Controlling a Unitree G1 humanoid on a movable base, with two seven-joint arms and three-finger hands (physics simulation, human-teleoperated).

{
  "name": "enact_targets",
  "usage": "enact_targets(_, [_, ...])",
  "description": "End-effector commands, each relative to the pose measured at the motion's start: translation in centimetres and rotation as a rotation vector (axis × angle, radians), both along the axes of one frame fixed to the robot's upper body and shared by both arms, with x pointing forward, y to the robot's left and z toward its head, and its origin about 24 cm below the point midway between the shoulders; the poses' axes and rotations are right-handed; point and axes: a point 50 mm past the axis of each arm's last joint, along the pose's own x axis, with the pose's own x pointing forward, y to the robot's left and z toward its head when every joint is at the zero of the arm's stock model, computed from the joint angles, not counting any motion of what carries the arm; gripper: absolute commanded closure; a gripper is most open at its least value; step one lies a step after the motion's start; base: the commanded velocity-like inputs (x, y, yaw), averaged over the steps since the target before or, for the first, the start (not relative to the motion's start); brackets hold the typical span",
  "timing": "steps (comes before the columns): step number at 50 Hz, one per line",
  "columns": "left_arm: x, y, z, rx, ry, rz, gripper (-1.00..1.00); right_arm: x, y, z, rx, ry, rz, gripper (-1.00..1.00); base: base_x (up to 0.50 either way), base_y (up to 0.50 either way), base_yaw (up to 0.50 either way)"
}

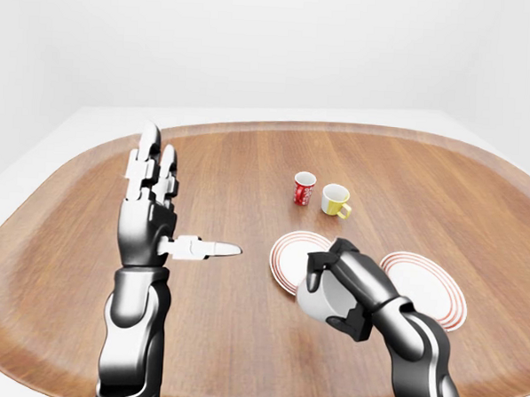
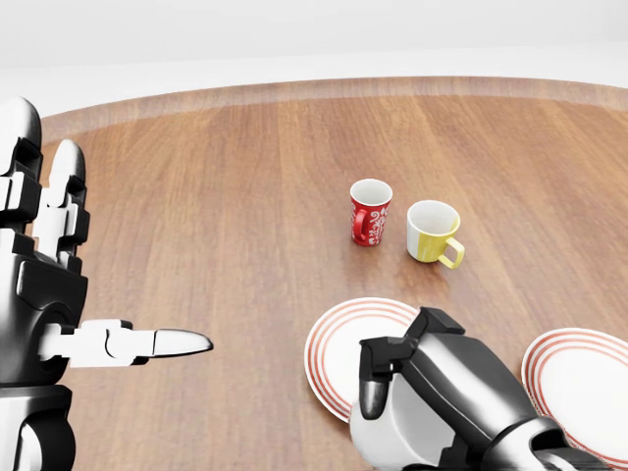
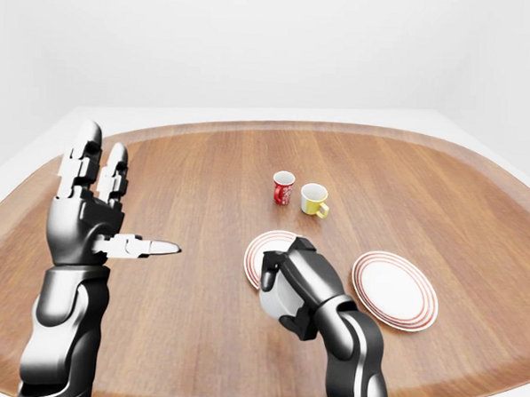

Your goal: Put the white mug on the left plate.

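Observation:
My right hand [image 1: 347,287] is shut on the white mug [image 1: 316,299], fingers wrapped over its rounded side. It holds the mug tilted, just above the lower right rim of the left plate [image 2: 339,345], a white plate with red rings. In the head view the mug [image 2: 394,434] and hand cover that part of the plate. At the left, my left hand [image 1: 154,212] stands raised and open, fingers up and thumb pointing right, with nothing in it.
A red patterned mug [image 2: 370,211] and a white-and-yellow mug [image 2: 432,232] stand side by side above the left plate. A second ringed plate [image 2: 581,378] lies at the right. All rest on a large oval wooden table [image 1: 240,166].

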Motion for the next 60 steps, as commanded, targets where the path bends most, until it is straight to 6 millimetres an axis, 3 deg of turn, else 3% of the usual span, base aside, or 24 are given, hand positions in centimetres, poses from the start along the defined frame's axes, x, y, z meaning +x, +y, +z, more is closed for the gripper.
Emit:
enact_targets(1, [0.0,0.0,-0.1,0.001,0.003,0.000,-0.99,1.9,0.2,3.0,0.022,-0.129,0.021,1.00,0.00,0.00,0.00])
enact_targets(7, [0.0,-0.1,-0.1,0.002,0.003,-0.002,-0.99,3.9,0.2,4.0,-0.003,-0.162,0.027,1.00,0.00,0.00,0.00])
enact_targets(18, [0.0,0.0,-0.1,0.001,0.003,0.001,-1.00,11.0,1.2,3.6,-0.086,-0.055,0.087,1.00,0.00,0.00,0.00])
enact_targets(25, [0.0,0.0,-0.1,0.001,0.004,0.000,-1.00,13.8,1.9,3.4,-0.149,0.002,0.144,1.00,0.00,0.00,0.00])
enact_targets(37, [0.0,0.1,-0.3,0.001,0.014,0.000,-0.99,17.3,2.2,-0.5,-0.218,0.191,0.095,1.00,0.00,0.00,0.00])
enact_targets(46, [0.2,0.3,-0.2,-0.004,0.010,0.005,-0.99,18.2,2.9,-2.3,-0.279,0.224,0.045,1.00,0.00,0.00,0.00])
enact_targets(60, [0.4,0.3,-0.4,-0.006,0.019,0.006,-0.99,17.9,2.2,-4.6,-0.355,0.215,-0.032,1.00,0.00,0.00,0.00])
